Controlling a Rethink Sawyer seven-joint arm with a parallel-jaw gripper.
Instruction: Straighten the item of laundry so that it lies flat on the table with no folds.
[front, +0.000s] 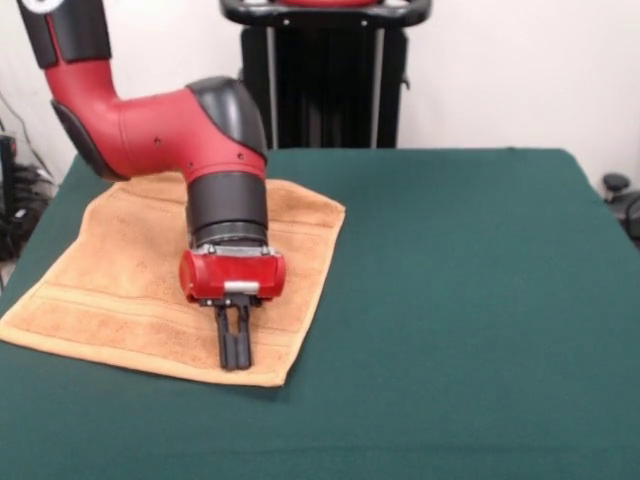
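Observation:
The orange-tan towel (130, 290) lies spread on the left part of the dark green table (450, 300), with a woven band running along its near edge. It looks mostly flat, and its far middle part is hidden behind the arm. My gripper (235, 360) points at a strong slant down onto the towel close to its near right corner. The two black fingers (228, 345) stand close together, shut, with their tips on or just above the cloth. Whether they pinch any cloth I cannot tell.
The towel's left corner reaches the table's left edge (12, 300). The red and black arm (170, 130) reaches in from the upper left over the towel. Green tabletop stretches to the right and front of the towel.

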